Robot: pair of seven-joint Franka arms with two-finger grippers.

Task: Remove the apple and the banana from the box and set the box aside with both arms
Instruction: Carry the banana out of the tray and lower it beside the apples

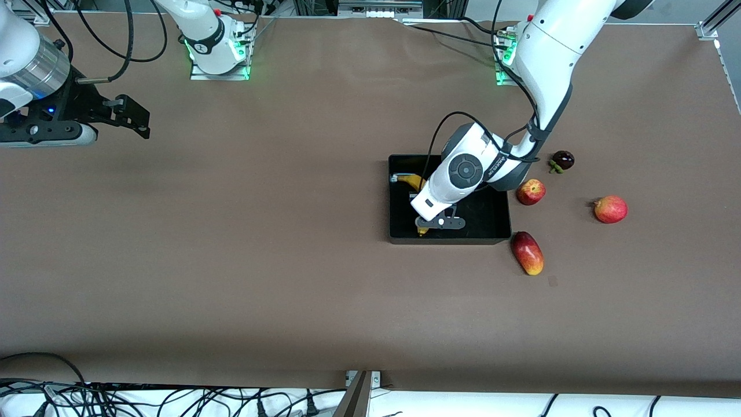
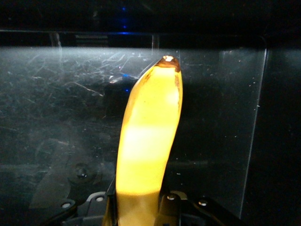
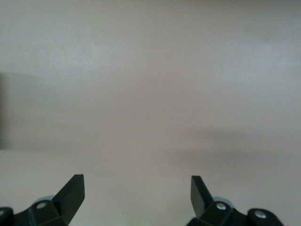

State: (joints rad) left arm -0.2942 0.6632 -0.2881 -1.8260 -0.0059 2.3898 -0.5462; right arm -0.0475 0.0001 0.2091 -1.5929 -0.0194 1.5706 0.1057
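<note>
The black box lies on the table toward the left arm's end. The yellow banana lies inside it, mostly hidden under the left arm. My left gripper is down in the box, shut on the banana. In the left wrist view the banana runs out from between my left gripper over the box's glossy floor. The small red apple sits on the table beside the box. My right gripper waits open and empty over bare table.
A red-yellow mango lies by the box's corner nearest the front camera. A larger red round fruit and a dark purple fruit lie farther toward the left arm's end of the table.
</note>
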